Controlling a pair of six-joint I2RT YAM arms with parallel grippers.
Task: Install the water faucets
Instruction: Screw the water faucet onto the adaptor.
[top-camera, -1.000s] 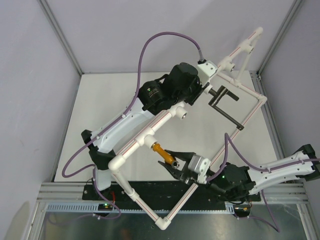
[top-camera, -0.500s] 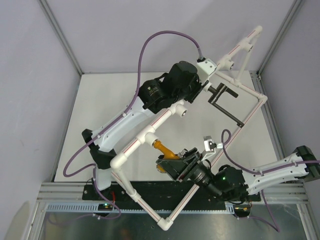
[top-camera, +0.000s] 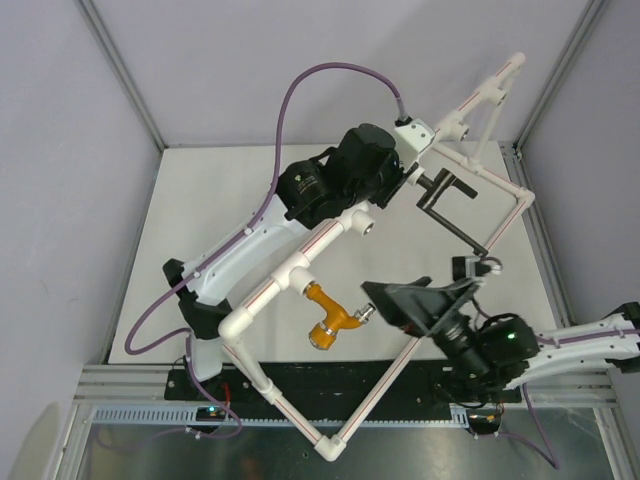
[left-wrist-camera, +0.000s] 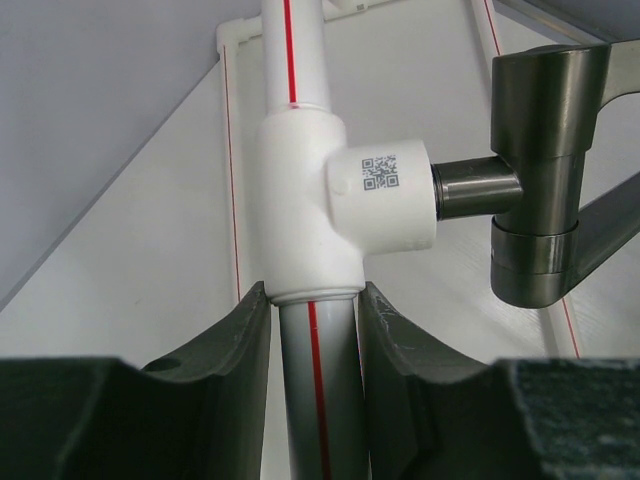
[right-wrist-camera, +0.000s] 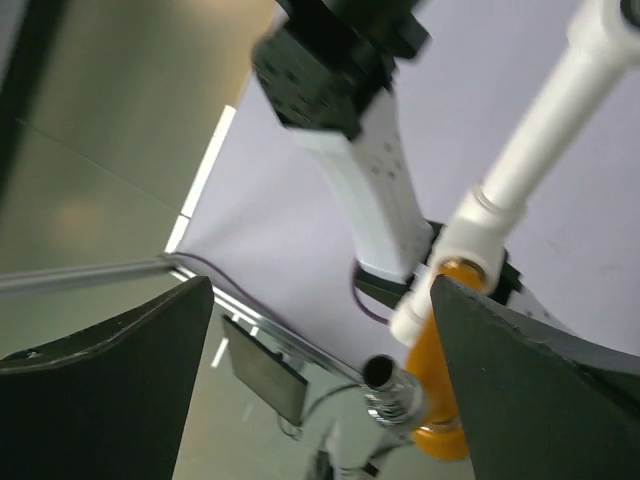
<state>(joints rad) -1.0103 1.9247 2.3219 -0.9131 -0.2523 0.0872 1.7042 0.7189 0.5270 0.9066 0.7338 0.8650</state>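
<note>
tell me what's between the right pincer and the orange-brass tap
Nothing: the top view shows only bare table between the right pincer and the orange-brass tap.

White-and-black arms (top-camera: 250, 240), purple cables (top-camera: 335, 68)

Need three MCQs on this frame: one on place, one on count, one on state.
1. Where is the orange-brass tap? A) lying loose B) held aloft C) in a tee of the white pipe frame
2. Taps on the frame? A) one B) two C) three
3. The right gripper is A) open B) shut on the tap C) shut on the pipe
Key: C, its stem enters the tee; B, orange-brass plus black tap; A, fingers spread wide, tap apart.
</note>
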